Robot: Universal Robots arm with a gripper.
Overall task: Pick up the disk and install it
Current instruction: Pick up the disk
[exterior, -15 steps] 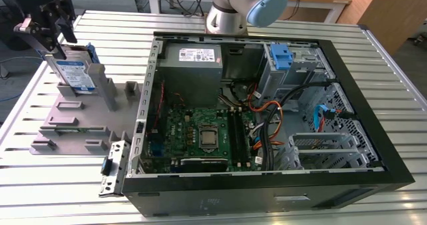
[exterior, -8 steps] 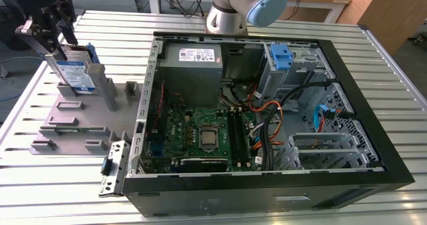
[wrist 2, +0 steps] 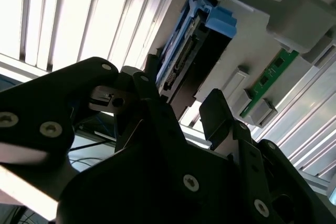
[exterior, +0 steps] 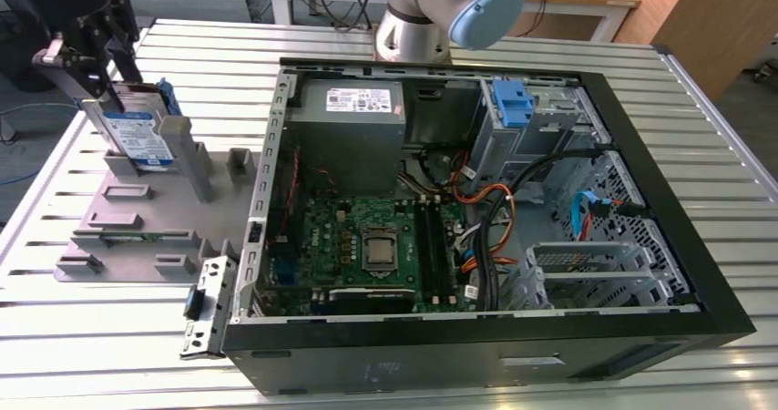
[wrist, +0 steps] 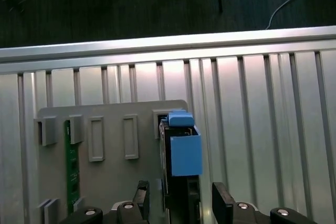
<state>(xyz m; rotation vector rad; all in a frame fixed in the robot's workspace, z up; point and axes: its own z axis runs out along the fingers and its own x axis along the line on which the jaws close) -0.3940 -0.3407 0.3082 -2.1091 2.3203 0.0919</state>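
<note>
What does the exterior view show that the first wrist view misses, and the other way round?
Exterior view's extras: the open computer case, its motherboard and the robot arm. First wrist view's extra: the dark floor beyond the table's edge. Shared: the disk, standing on edge in the grey holder on the slatted table, with the gripper open on either side of it.

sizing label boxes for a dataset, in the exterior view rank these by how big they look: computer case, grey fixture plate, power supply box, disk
1. computer case
2. grey fixture plate
3. power supply box
4. disk. It stands upright in the plate with its lower part hidden, so it shows less than its full size.
</note>
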